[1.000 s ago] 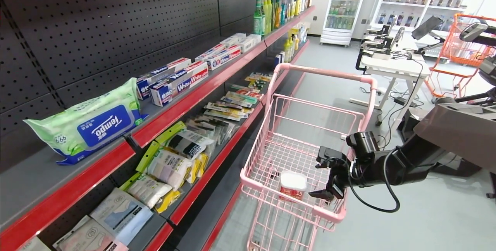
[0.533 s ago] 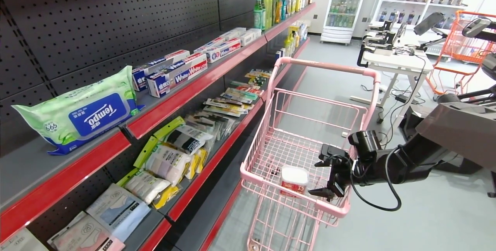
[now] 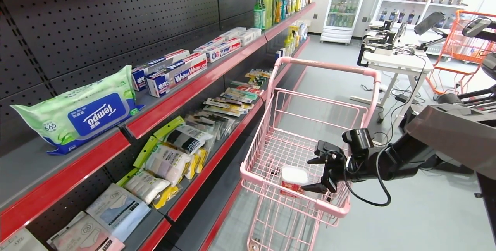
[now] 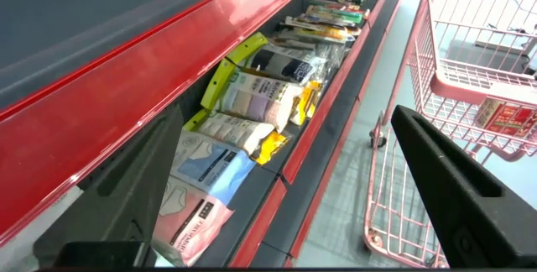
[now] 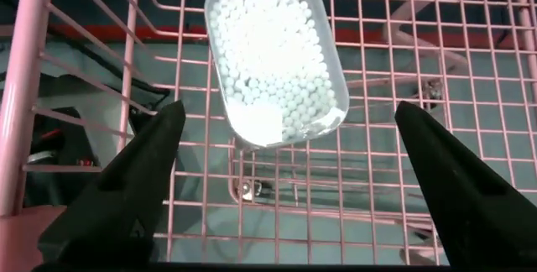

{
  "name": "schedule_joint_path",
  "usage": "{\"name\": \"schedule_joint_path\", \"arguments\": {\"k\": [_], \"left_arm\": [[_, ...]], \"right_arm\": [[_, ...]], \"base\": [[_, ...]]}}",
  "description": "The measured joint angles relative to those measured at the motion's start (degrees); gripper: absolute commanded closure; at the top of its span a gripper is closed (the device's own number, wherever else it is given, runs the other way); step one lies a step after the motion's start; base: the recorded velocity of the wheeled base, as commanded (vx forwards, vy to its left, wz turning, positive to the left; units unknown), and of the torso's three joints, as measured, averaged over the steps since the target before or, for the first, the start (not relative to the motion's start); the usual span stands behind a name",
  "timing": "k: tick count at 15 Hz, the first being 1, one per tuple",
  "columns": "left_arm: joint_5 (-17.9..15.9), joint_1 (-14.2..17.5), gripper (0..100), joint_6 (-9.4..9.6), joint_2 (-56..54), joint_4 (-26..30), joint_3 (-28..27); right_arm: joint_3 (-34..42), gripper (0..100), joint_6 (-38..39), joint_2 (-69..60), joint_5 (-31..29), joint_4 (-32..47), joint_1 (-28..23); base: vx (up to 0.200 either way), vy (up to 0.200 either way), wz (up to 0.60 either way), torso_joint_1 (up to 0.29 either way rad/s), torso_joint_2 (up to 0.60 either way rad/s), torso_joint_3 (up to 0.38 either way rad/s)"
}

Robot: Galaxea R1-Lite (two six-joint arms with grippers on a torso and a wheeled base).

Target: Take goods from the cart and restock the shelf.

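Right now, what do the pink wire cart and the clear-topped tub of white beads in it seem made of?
Pink wire cart: probably metal wire, glossy pink coating; thin rigid grid. Clear-topped tub of white beads: likely glossy transparent plastic; beads show through.

Pink wire-grid cart (image 3: 327,67), white-lidded red-labelled tub (image 3: 294,176), red-edged grey shelf (image 3: 77,176), green and blue wipes pack (image 3: 77,115), black perforated backboard (image 3: 116,18)
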Motion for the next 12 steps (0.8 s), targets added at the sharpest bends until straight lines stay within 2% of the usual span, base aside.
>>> {"name": "schedule_joint_path", "arguments": {"k": [12], "left_arm": [[0.0, 0.0, 0, -0.02, 0.0, 0.0, 0.0]], "right_arm": [[-6.7, 0, 4.1, 6.8, 1.9, 0.2, 1.2]], "base": [[0.000, 0.000, 0.00, 0.000, 0.00, 0.000]]}}
